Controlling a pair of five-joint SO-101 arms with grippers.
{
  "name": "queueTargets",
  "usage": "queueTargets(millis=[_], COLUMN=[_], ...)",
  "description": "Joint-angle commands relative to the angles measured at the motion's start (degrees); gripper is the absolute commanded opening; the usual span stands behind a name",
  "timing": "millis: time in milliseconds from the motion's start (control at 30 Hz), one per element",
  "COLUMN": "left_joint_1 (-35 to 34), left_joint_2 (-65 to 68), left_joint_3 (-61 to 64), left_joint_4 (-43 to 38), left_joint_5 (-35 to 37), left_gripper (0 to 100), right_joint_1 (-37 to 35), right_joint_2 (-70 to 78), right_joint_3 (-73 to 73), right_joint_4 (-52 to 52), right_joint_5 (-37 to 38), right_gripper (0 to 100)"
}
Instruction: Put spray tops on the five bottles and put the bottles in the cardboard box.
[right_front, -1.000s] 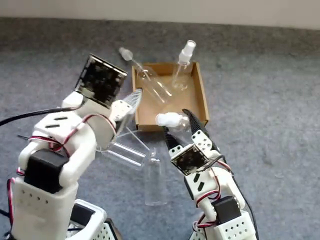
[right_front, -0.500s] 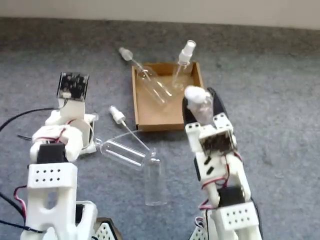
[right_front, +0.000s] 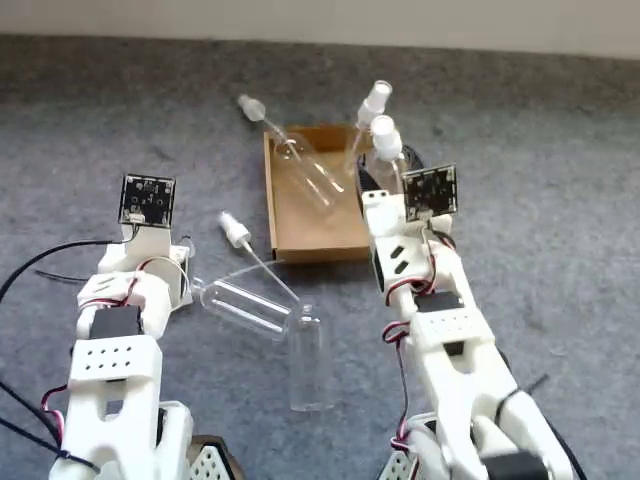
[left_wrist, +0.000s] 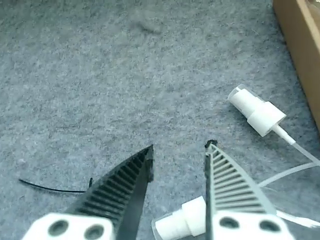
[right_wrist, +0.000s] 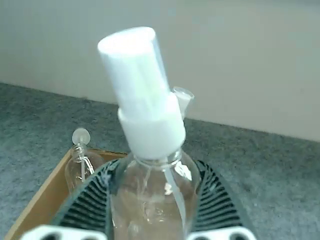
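My right gripper (right_wrist: 155, 170) is shut on a clear bottle (right_wrist: 150, 200) with a white spray top (right_wrist: 142, 95), held upright over the far right part of the cardboard box (right_front: 282, 215). In the high view that bottle (right_front: 384, 150) stands beside another topped bottle (right_front: 366, 125) leaning in the box's far corner. A third topped bottle (right_front: 305, 170) lies in the box with its neck over the rim. My left gripper (left_wrist: 177, 147) is open above the carpet, left of the box, near a loose spray top (left_wrist: 257, 112). Two clear bottles (right_front: 240, 305) (right_front: 310, 360) lie on the carpet without tops.
Grey carpet (right_front: 540, 240) covers the table. A thin black cable tie (left_wrist: 50, 188) lies near my left gripper. A white spray top (left_wrist: 182, 222) sits just under the left fingers. The loose top's tube (right_front: 270, 268) runs toward the lying bottles.
My right gripper has carried the topped bottle from the box's front edge to over its far right side. My left arm drew back from the box to the left.
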Motion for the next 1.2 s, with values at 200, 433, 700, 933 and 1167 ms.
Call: queueTargets(millis=[200, 433, 700, 933, 1167], left_joint_1=[-0.57, -0.57, -0.48, -0.48, -0.48], left_joint_2=[-0.4, -0.31, -0.31, -0.31, -0.31], left_joint_3=[-0.31, -0.31, 0.31, 0.4, 0.48], left_joint_4=[-1.32, -1.32, -1.41, -1.41, -1.41], left_joint_5=[-0.26, -0.26, -0.26, -0.26, -0.26], left_gripper=[16, 16, 16, 16, 16], right_joint_1=[2.33, 2.15, 2.24, 2.24, 2.15], right_joint_2=[16.13, 26.33, 33.98, 35.21, 34.86], right_joint_3=[-4.53, -8.22, -13.05, -13.05, -13.05], right_joint_4=[-16.22, -22.46, -22.55, -25.27, -25.27], right_joint_5=[-4.92, -4.75, -4.75, -4.75, -4.75], right_gripper=[0.4, 0.4, 0.4, 0.4, 0.9])
